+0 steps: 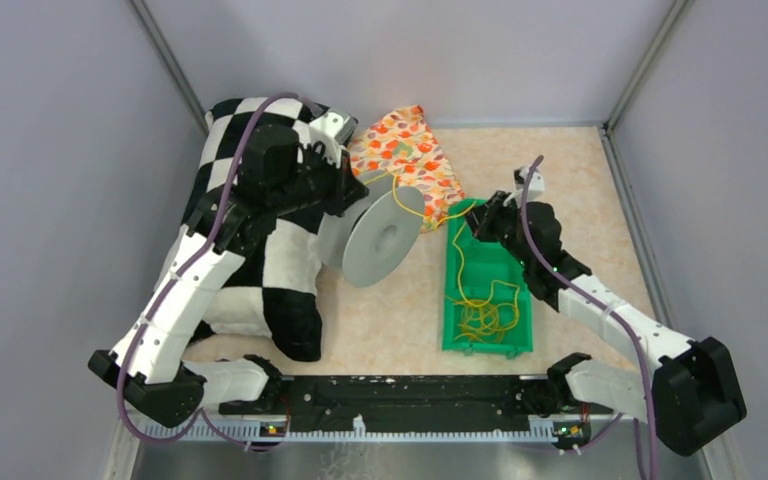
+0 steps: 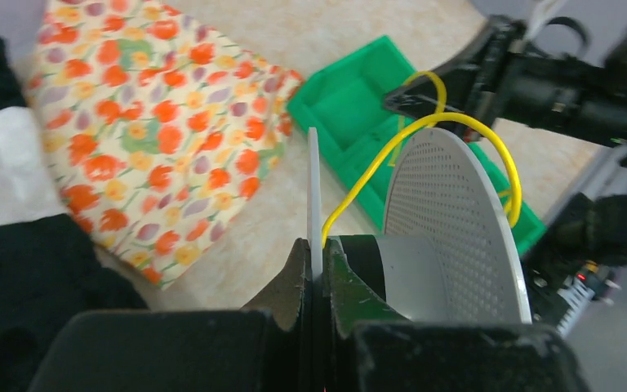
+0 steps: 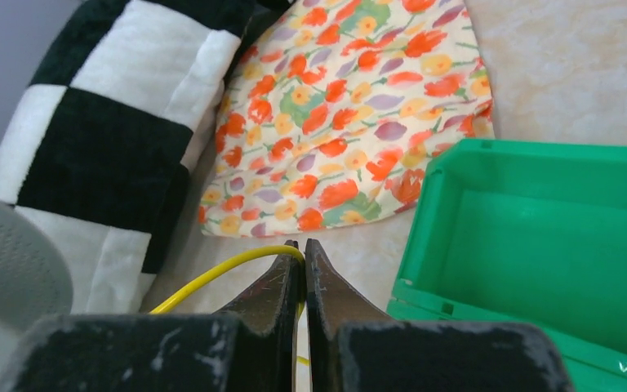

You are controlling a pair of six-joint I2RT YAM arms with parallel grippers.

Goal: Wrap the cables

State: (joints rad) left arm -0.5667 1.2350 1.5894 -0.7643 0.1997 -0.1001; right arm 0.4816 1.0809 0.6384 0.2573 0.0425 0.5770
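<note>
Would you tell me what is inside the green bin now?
Loose loops of yellow cable lie at the near end of the green bin, one strand running up to the right gripper. The far end looks bare, though the right arm covers part of it from above.

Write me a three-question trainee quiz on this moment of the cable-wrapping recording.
1. True or false: the left tool is clamped on a flange of the grey spool.
2. Where does most of the loose yellow cable lie? A) in the green tray B) on the floral cloth C) on the checkered blanket
3. What is the right tool pinched shut on?

Key: 1 true; 2 A; 3 the yellow cable.
</note>
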